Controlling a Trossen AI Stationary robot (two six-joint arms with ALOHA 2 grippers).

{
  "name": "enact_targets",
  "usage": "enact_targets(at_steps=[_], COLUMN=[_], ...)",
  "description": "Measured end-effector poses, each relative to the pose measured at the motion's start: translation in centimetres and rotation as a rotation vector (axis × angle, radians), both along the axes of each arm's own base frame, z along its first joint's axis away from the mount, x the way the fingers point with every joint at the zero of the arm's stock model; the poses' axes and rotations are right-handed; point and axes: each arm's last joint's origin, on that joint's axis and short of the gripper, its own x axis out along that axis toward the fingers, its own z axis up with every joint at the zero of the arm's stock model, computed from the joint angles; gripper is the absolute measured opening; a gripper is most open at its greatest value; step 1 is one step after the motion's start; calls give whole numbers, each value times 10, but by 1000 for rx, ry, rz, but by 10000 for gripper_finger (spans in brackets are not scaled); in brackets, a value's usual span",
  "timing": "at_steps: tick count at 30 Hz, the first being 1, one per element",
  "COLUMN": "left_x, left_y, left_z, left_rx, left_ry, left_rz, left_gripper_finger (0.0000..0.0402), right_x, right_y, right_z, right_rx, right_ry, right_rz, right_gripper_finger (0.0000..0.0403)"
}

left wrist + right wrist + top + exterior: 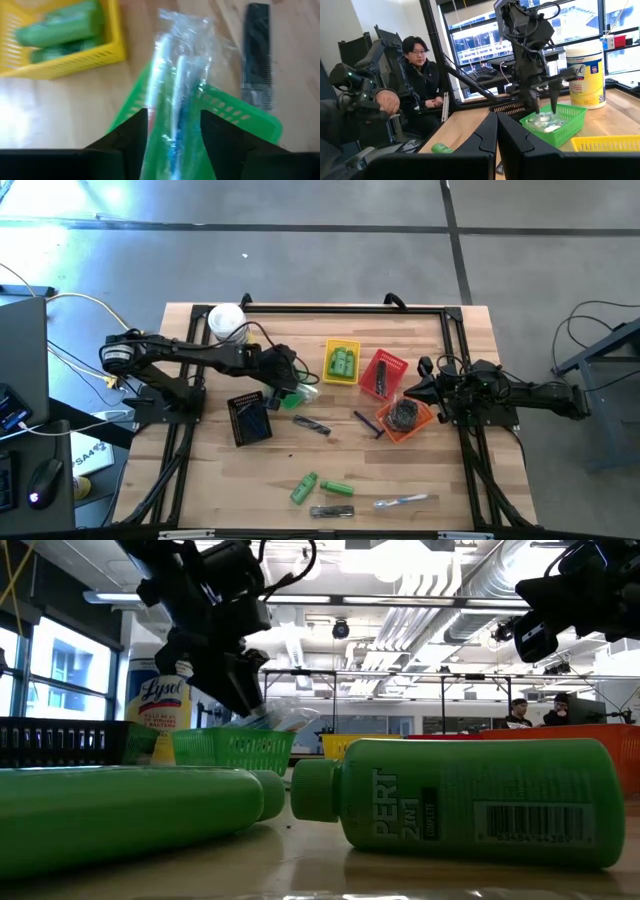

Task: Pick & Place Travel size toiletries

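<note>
My left gripper point(287, 383) hangs open over the small green basket point(296, 396), next to the yellow one. In the left wrist view its fingers point(132, 131) stand on either side of a clear-wrapped piece point(176, 85), apart from it. That piece lies in the green basket point(235, 107), one end poking over the rim point(285, 720). My right gripper point(422, 386) is shut and holds nothing, over the orange basket point(408, 418) with its dark discs. More toiletries lie on the table: two green bottles point(318, 487), a dark comb point(312, 425), a purple razor point(368, 422) and wrapped pieces point(404, 501).
A yellow basket point(342, 362) holds green bottles and a red basket point(383, 375) holds dark sticks. A black basket point(250, 418) sits near the left arm, with the white-lidded jar point(227, 323) at the far left. People sit beyond the table point(420, 70).
</note>
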Motion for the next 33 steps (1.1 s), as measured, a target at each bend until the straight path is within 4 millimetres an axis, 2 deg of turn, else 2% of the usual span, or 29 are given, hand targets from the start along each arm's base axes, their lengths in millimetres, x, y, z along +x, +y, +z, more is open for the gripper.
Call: enact_targets(at_steps=[4,7,13,17,22,24,27,30,33], left_x=[-3,-8,-28,-50,-91,-108,-127,-139,-144], left_y=[0,-1,-8,-25,-40,-41,-41,-38,-37], left_z=[19,42,87,107,121,118,106,82,49], left_rx=[1,-33,-153,-133,-152,-195,-267,-302,-300], left_ry=[13,21,8,-89,-310,-417,-576,-684,-712], left_rz=[13,52,192,178,173,183,233,382,407], left_gripper_finger=[197,208,207,164,58,18,11,6,2], right_x=[0,0,0,0,0,0,0,0,0], right_y=[0,0,0,0,0,0,0,0,0], right_z=[0,0,-1,-2,-3,-3,-4,-4,-3], right_rx=[0,0,-2,-2,-3,-2,-2,-4,-23], right_ry=[0,1,13,21,27,33,37,36,31], right_rz=[0,0,0,-1,-1,-1,-2,-5,-12], right_gripper_finger=[3,3,3,3,3,3,3,3,3])
